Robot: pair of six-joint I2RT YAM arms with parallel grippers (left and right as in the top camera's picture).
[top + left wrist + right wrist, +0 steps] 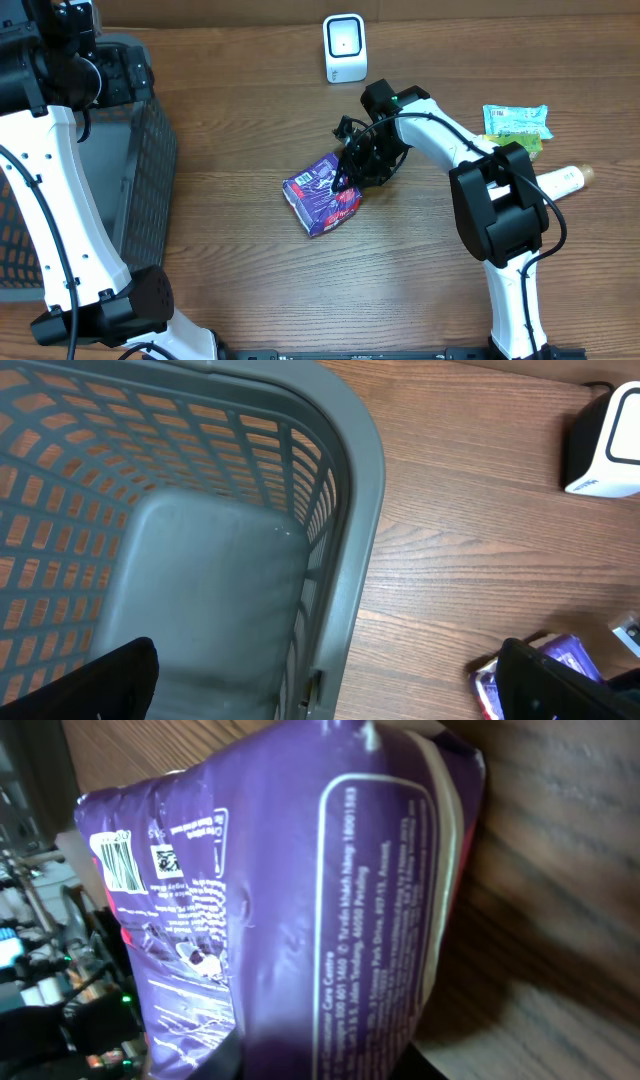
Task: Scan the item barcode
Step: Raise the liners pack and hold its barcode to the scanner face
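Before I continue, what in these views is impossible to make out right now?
Grip of the right claw: overhead a fingertip shows against the packet, but not the hold; in its wrist view the purple packet fills the frame.
The barcode: right wrist view, small and skewed, digits unreadable.
The scanner: overhead too small to read its window; left wrist view, cut by the edge.
The pale tube: overhead, the right arm covers one end.

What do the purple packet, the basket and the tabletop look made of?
Purple packet: thin glossy plastic film, likely; it creases and catches light. Basket: moulded grey plastic, matte, with lattice walls. Tabletop: brown wood grain, low sheen; solid wood or laminate, cannot tell.
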